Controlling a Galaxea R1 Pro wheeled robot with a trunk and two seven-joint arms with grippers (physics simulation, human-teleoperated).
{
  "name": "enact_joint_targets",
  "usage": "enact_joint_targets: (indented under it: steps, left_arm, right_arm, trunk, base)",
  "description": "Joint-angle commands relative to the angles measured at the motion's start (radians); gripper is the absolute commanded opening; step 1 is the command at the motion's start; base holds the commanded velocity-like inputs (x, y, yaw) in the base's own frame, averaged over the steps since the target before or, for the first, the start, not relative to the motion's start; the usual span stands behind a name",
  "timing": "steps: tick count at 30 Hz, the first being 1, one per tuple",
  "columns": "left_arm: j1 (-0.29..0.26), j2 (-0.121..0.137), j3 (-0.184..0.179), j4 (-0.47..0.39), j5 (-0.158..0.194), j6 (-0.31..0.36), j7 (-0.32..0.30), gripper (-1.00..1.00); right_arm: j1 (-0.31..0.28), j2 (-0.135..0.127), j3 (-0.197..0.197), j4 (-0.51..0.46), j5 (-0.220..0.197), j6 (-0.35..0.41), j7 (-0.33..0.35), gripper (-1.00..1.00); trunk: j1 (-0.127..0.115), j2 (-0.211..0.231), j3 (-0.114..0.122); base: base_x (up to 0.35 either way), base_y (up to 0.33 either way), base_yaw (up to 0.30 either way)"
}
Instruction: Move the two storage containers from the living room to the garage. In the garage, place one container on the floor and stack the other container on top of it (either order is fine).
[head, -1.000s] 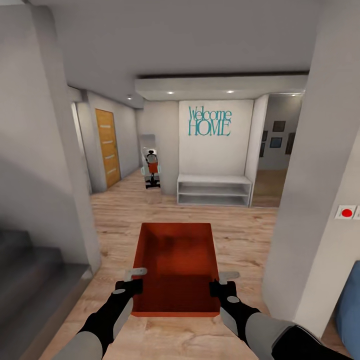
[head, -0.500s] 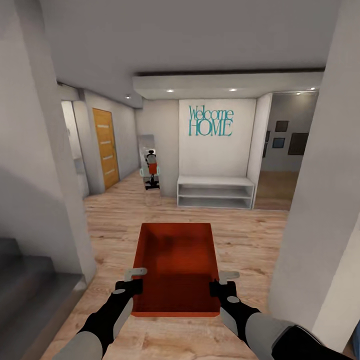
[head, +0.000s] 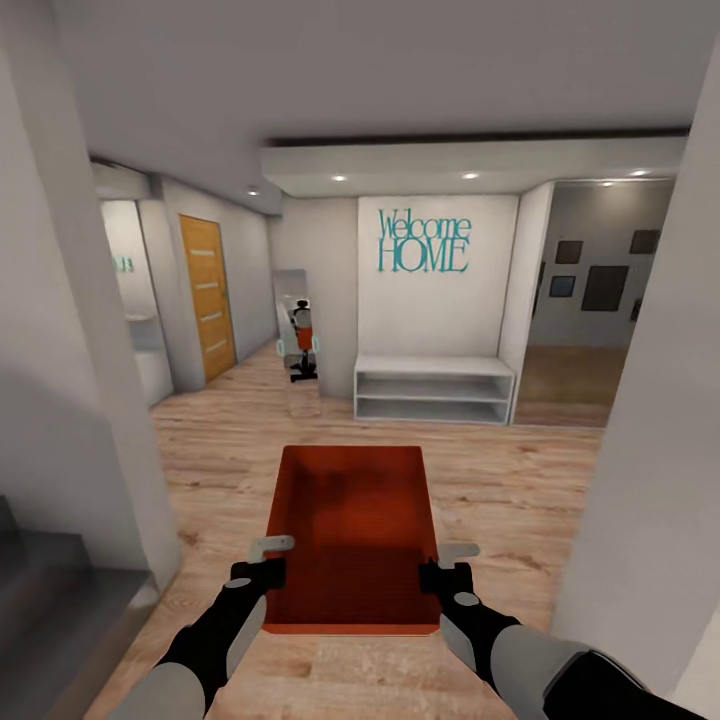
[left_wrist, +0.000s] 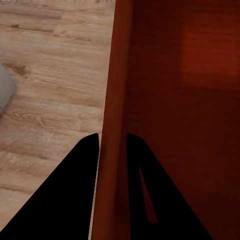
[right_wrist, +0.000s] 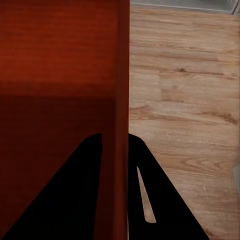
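Observation:
One orange-red storage container (head: 350, 530), open-topped and empty, is held level in front of me above a light wood-plank floor. My left gripper (head: 270, 560) is shut on its left wall near the closest corner, and my right gripper (head: 442, 563) is shut on its right wall. In the left wrist view, the left gripper (left_wrist: 112, 136) straddles the thin container wall (left_wrist: 117, 75). The right wrist view has the right gripper (right_wrist: 115, 135) clamped the same way on the container (right_wrist: 60, 60). The garage is out of view.
A white pillar (head: 90, 400) stands close on the left with grey stairs (head: 50, 600) beside it, and a white wall (head: 650, 480) is close on the right. Ahead are a white shelf bench (head: 432, 388), a mirror (head: 300, 340) and an orange wood door (head: 205, 295).
The whole view has advanced down the hallway: the pillar and the right wall have slid outward and more of the rooms beyond shows. Container and grippers keep the same hold.

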Motion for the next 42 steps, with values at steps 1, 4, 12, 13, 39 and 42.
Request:
enact_joint_targets:
  steps: [1, 4, 12, 13, 39, 42]
  left_arm:
    - [-0.001, 0.021, 0.038, -0.003, -0.004, 0.008, 0.017, -1.0]
    - [-0.001, 0.021, 0.039, -0.003, -0.004, 0.008, 0.017, -1.0]
    - [-0.001, 0.021, 0.038, 0.0, -0.005, 0.008, 0.016, -1.0]
    - [-0.001, 0.022, 0.039, 0.004, -0.006, 0.008, 0.016, -1.0]
    - [-0.001, 0.023, 0.04, 0.003, -0.006, 0.008, 0.016, -1.0]
    - [-0.001, 0.023, 0.04, 0.003, -0.006, 0.008, 0.016, -1.0]
  right_arm:
    - [-0.001, -0.004, -0.018, 0.0, -0.013, -0.005, -0.003, -1.0]
    - [-0.001, -0.004, -0.018, 0.0, -0.013, -0.005, -0.003, -1.0]
    - [-0.001, -0.005, -0.018, 0.0, -0.013, -0.008, -0.002, -1.0]
    - [-0.001, -0.005, -0.018, 0.0, -0.014, -0.012, -0.002, -1.0]
    - [-0.001, -0.006, -0.018, 0.0, -0.014, -0.014, -0.002, -1.0]
    - [-0.001, -0.006, -0.018, 0.0, -0.014, -0.014, -0.002, -1.0]
  trunk:
    - [0.001, -0.002, -0.002]
    - [0.001, -0.002, -0.002]
    - [0.001, -0.002, -0.002]
    - [0.001, -0.002, -0.002]
    - [0.001, -0.002, -0.002]
    - [0.001, -0.002, -0.002]
  base:
    - [0.322, 0.0, 0.0]
    - [0.322, 0.0, 0.0]
    - [0.322, 0.0, 0.0]
    - [0.322, 0.0, 0.0]
    - [0.322, 0.0, 0.113]
    - [0.322, 0.0, 0.001]
